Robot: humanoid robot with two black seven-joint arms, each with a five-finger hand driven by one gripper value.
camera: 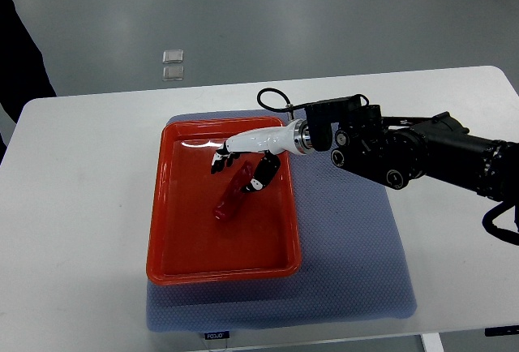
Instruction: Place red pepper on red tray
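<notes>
One red pepper, elongated, lying inside the red tray, its long axis running from about 1 o'clock down to 7 o'clock, just above the tray's centre. By position it is already on its target.

One right hand, white shell with dark fingers, entering from 3 o'clock on a black arm. It hangs over the pepper's upper end; fingers are curved down on either side of it, but whether they grip or have let go cannot be told from this view. Judged reason for the pose: release directly over the tray floor, so the pepper cannot roll out.

One blue-grey mat under the tray, likely to stop it sliding on the white surface.

One dark sleeve, a person's, at 10 o'clock.

Left hand: not shown.
</notes>
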